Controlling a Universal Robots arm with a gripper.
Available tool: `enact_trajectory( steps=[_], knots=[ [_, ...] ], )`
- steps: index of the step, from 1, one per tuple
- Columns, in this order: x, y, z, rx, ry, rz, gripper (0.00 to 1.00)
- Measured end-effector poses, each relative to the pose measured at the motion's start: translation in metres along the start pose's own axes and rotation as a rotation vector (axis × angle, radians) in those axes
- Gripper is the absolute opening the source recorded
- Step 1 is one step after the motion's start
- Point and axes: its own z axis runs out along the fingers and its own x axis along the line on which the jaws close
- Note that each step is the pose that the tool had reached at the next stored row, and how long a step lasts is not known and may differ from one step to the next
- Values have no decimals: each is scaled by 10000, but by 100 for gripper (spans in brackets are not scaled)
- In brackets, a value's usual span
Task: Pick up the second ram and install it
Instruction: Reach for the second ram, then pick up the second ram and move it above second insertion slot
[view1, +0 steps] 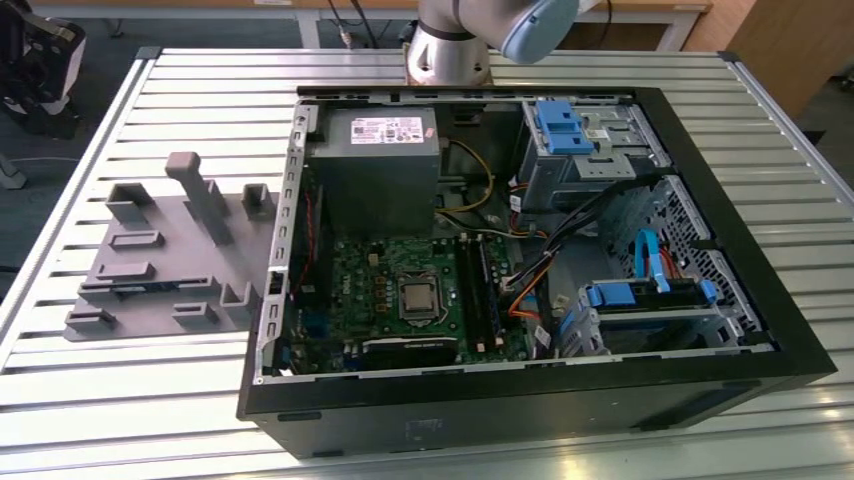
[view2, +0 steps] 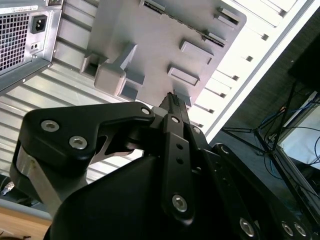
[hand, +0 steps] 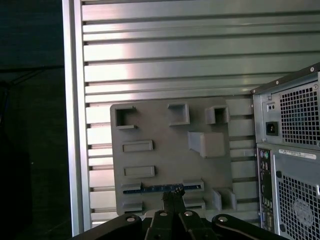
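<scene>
The second ram (hand: 159, 188) is a thin dark stick standing on its long edge in two grey holder blocks on the grey holder plate (hand: 165, 150). In the exterior view the second ram (view1: 134, 287) sits near the front of that plate (view1: 147, 270), on the exterior view's left of the open computer case (view1: 534, 390). My gripper (hand: 173, 194) hangs well above the plate, its fingers together with nothing between them. In line of sight its tips overlap the stick's end. In the second wrist view the gripper (view2: 172, 98) points down at the plate (view2: 160, 40).
The case lies open on a slatted metal table (view1: 200, 100). Inside are the green motherboard (view1: 387, 290) with long black slots (view1: 478, 290), a grey power supply (view1: 374, 165), loose cables (view1: 534, 270) and blue drive brackets (view1: 561, 125). Upright blocks (view1: 200, 195) rise from the plate.
</scene>
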Motion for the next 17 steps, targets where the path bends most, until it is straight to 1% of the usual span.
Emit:
enact_trajectory(
  steps=[17],
  knots=[
    [4, -1, 0, -1, 0, -18, 11]
  ],
)
